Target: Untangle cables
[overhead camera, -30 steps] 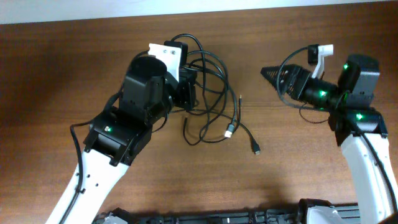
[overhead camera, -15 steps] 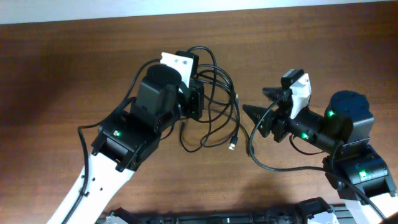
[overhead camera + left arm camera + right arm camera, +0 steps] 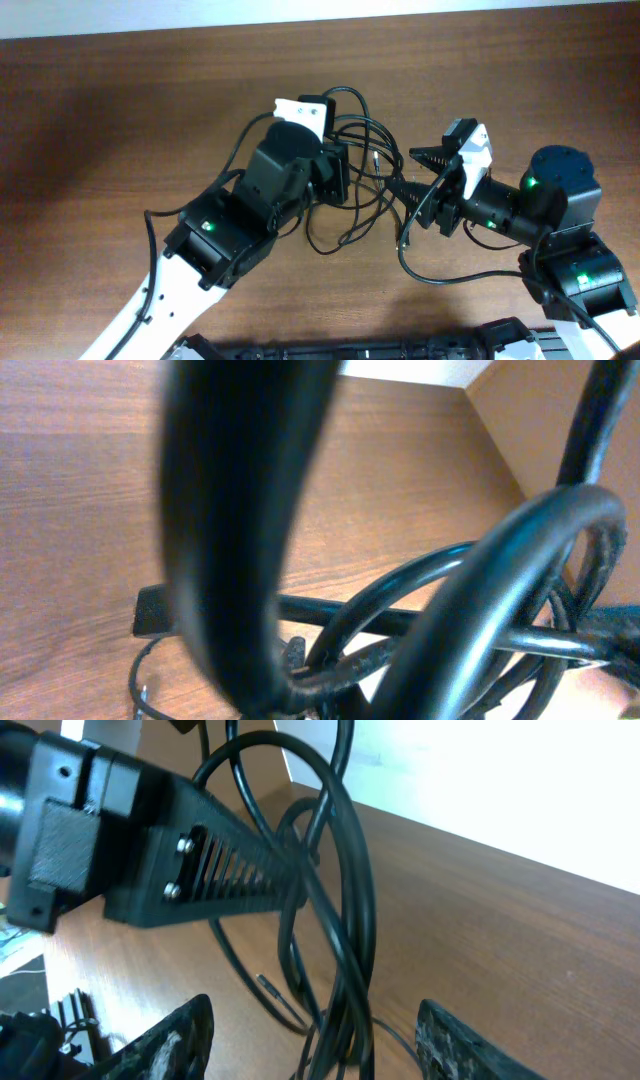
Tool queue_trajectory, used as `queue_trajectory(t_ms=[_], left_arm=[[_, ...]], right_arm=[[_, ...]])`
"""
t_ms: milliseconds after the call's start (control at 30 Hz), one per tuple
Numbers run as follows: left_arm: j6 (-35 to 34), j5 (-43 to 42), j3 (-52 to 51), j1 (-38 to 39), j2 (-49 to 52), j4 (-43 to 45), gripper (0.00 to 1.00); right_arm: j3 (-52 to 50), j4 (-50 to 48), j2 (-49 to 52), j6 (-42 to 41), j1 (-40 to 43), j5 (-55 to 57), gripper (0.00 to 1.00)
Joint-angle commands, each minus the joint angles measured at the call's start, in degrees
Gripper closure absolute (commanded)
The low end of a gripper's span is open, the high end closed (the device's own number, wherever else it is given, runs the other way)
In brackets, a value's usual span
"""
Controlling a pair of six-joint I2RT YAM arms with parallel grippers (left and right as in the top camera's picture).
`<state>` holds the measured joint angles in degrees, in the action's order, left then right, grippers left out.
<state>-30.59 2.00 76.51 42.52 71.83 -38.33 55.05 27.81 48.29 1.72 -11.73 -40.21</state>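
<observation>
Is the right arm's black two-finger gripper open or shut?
Open: the right gripper shows fingers wide apart, thin black cables hanging between them.

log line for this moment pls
left gripper shut on cables, bundle held up | right gripper open, fingers straddling hanging loops | cables tangled, not yet separated

White links (image 3: 150,310), black joints (image 3: 285,165), green LEDs (image 3: 529,183), ribbed black end effector fingers (image 3: 240,860).

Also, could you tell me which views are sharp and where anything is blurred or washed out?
Overhead: sharp, no glare on the brown wooden table. Left wrist: the thin black cables sit too close and smear, the wood behind clearer. Right wrist: cables crisp, upper right blown out white.
</observation>
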Motion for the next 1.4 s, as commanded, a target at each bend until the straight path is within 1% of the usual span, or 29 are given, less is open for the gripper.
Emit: queue_trajectory(t_ms=[0,67,100,133,200,300,333,467,567,600,667,733,833,933,967,1000,1167,1367], left_arm=[[-1.11,0.79,0.79,1.84,-0.92,0.55,1.0],[-1.11,0.81,0.79,2.36,-0.92,0.55,1.0],[-1.11,0.79,0.79,2.38,-0.92,0.52,1.0],[-1.11,0.79,0.79,2.38,-0.92,0.52,1.0],[-1.11,0.79,0.79,2.38,-0.92,0.52,1.0],[-1.09,1.33,0.79,2.32,-0.92,0.13,1.0],[-1.09,2.91,0.79,2.32,-0.92,-0.22,1.0],[-1.18,12.35,0.79,2.32,-0.92,-2.43,1.0],[-4.92,19.67,0.79,2.29,-0.92,-4.26,1.0],[-5.27,20.94,0.79,2.32,-0.92,-4.46,1.0],[-5.88,21.88,0.79,2.25,-0.94,-4.72,1.0],[-8.37,22.08,0.79,2.19,-0.92,-5.38,1.0],[-15.91,24.5,0.79,1.57,-0.92,-7.8,1.0],[-22.6,24.65,0.79,-0.13,-0.94,-10.8,1.0],[-25.59,24.59,0.79,-0.98,-0.94,-12.39,1.0],[-27.17,24.37,0.79,-1.6,-0.94,-13.4,1.0],[-27.28,24.39,0.79,-1.88,-0.94,-13.46,1.0],[-26.62,25.11,0.79,-2.97,-0.94,-14.29,1.0]], right_arm=[[0.26,-0.66,0.87,1.07,-0.37,-0.5,0.4],[0.26,-1.05,1.38,1.05,-0.37,-0.55,0.66],[0.26,-1.2,1.36,1.05,-0.37,-0.55,0.76],[0.26,-1.22,1.38,1.05,-0.37,-0.52,0.84],[0.26,-1.22,1.36,1.05,-0.37,-0.5,0.96],[0.26,-1.25,1.29,0.92,-0.33,-0.5,0.96],[0.26,-1.44,1.2,0.55,-0.24,-0.5,0.96],[0.26,-2.01,1.2,-1.36,-0.22,-0.28,0.96],[0.26,-2.03,1.2,-2.03,-0.22,-0.28,0.96],[0.26,-2.05,1.2,-2.03,-0.2,-0.28,0.96],[0.26,-2.08,1.2,-2.25,-0.22,-0.28,0.96],[0.26,-2.1,1.2,-2.45,-0.2,-0.26,0.96],[0.26,-2.1,1.2,-4.68,-0.2,0.37,0.96],[0.26,-2.69,1.2,-6.47,-0.2,0.44,0.96],[0.26,-3.21,1.2,-8.39,-0.2,1.33,0.96],[0.26,-3.32,1.2,-9.4,-0.2,2.43,0.96],[0.26,-3.37,1.2,-10.45,-0.2,4.31,0.96],[0.26,-3.39,1.2,-13.86,-0.2,8.41,0.96]])
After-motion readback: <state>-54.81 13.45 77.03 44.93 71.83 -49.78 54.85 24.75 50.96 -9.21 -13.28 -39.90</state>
